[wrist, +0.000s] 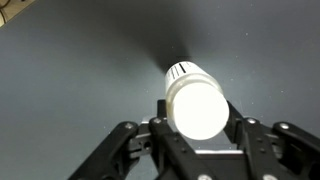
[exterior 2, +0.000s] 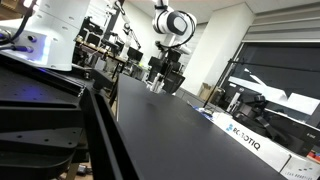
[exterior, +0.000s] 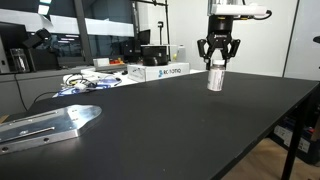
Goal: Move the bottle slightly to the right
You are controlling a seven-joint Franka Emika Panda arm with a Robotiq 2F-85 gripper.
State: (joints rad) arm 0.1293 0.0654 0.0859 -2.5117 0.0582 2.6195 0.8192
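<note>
Tool clamped on white-capped bottle; label unreadable. White box beside black bench reads ROBOTIQ.

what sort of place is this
Probably a robotics lab or workshop: white boxes printed ROBOTIQ sit beside a black workbench, a machined metal plate lies on it, and glass partitions stand behind.

Bottle: we see it between the fingers, above the table.
Boxes: we find them left of the fingers in an exterior view, beside the table.
</note>
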